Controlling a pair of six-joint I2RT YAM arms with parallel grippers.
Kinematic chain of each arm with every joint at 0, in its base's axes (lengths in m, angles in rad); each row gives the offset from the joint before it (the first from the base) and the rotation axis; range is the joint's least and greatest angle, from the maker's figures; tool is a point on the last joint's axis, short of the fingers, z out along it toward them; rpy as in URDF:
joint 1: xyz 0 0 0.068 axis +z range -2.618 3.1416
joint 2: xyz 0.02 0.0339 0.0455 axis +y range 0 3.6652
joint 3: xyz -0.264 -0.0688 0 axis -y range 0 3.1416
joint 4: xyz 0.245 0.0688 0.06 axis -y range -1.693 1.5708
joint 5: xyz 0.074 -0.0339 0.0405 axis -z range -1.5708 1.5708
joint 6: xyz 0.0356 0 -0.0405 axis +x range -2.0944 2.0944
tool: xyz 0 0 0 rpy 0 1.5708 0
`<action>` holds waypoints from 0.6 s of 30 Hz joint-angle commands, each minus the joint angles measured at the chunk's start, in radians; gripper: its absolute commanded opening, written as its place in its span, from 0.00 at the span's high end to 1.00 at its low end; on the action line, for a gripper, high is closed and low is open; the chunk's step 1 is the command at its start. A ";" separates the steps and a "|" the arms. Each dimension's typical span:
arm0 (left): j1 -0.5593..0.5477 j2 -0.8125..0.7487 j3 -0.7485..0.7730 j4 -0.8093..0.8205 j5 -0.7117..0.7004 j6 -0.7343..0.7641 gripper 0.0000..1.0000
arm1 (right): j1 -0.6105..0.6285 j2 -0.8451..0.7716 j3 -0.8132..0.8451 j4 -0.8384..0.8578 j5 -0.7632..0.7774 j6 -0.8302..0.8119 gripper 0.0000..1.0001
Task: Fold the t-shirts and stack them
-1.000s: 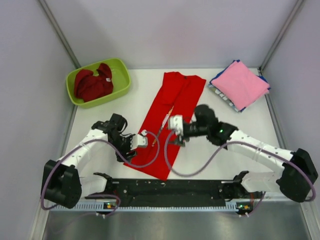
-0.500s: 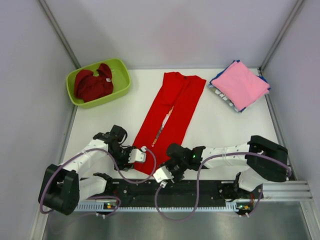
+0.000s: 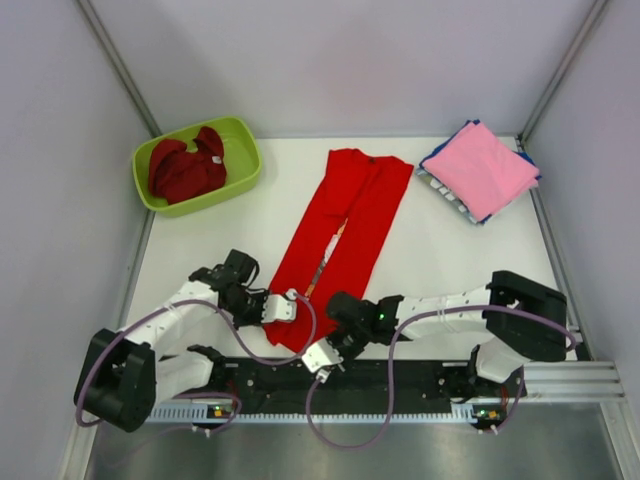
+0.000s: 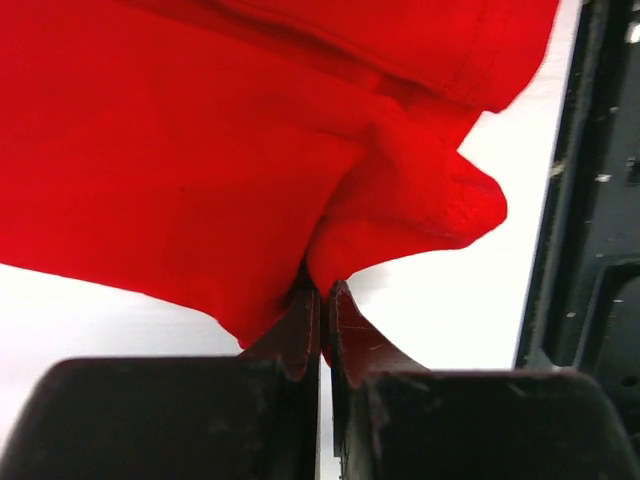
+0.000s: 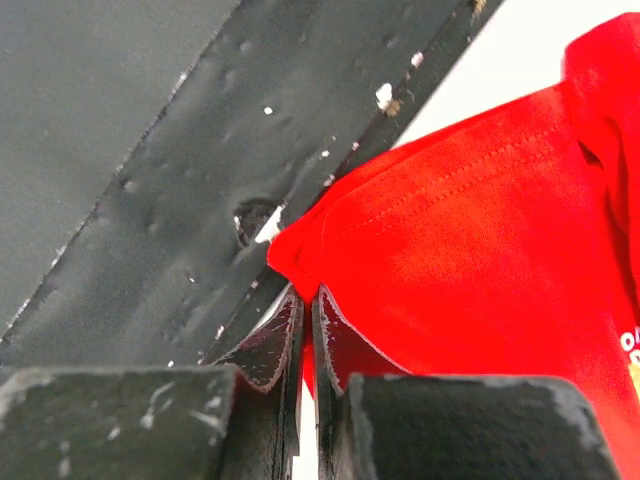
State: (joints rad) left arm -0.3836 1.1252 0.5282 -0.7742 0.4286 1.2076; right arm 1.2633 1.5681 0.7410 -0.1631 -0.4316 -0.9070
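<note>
A bright red t-shirt [image 3: 345, 220], folded into a long strip, lies down the middle of the white table [image 3: 440, 260]. My left gripper [image 3: 287, 308] is shut on the strip's near left corner [image 4: 400, 215], cloth pinched between its fingers [image 4: 300, 325]. At the near right corner [image 5: 320, 240] my right gripper [image 3: 330, 345] is shut on the hem, close to the black base rail [image 5: 200, 200]. A darker red t-shirt [image 3: 185, 168] lies crumpled in the lime-green tub [image 3: 240, 150]. A pink t-shirt [image 3: 482, 168] tops a folded stack, with blue ones [image 3: 530, 160] under it.
The green tub stands at the back left corner and the folded stack at the back right. The black rail [image 3: 340, 375] with the arm bases runs along the near edge. Grey walls [image 3: 60, 150] close in both sides and the back.
Both grippers dropped to the strip's near end and shut on its two corners. The right arm swung from mid-strip down to the near edge.
</note>
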 commanded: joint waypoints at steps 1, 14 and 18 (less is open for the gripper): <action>-0.011 -0.031 0.051 -0.111 0.045 -0.094 1.00 | -0.001 -0.074 0.008 -0.016 0.063 0.022 1.00; -0.021 0.128 0.439 0.025 0.000 -0.483 1.00 | -0.312 -0.315 -0.052 0.125 0.111 0.327 1.00; -0.021 0.332 0.652 0.059 -0.080 -0.560 1.00 | -0.441 -0.290 -0.045 0.195 0.157 0.359 1.00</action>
State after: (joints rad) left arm -0.4023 1.3167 1.0130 -0.8093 0.4194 0.7624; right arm 0.9245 1.2728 0.6914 -0.0711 -0.3241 -0.6285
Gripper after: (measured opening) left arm 0.018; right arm 0.011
